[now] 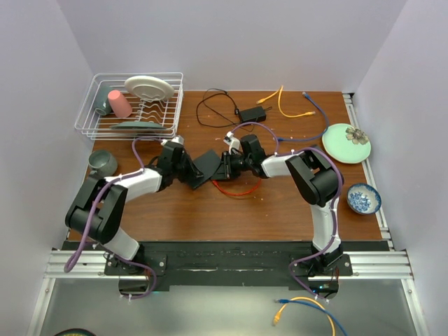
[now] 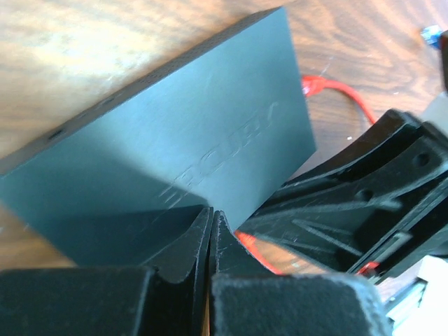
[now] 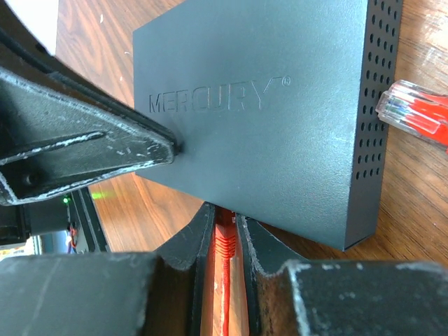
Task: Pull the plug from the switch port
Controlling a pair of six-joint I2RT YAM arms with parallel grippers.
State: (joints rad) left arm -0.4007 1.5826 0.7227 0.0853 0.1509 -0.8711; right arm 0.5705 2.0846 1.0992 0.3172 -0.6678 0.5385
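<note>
Red plug (image 3: 224, 250) boot sits pinched between the jaws of the right gripper (image 3: 224, 218), which are closed tight on it, hard against the near edge of the black switch (image 3: 266, 140). The switch port is on that edge and hidden, so the plug reads as gripped but probably not yet drawn out. The left gripper (image 2: 212, 218), jaws together on nothing, presses on the switch's top at mid-table (image 1: 280, 217) to brace it. Beyond, a clear loose connector (image 3: 409, 112) lies beside the vented side. The pull itself remains.
</note>
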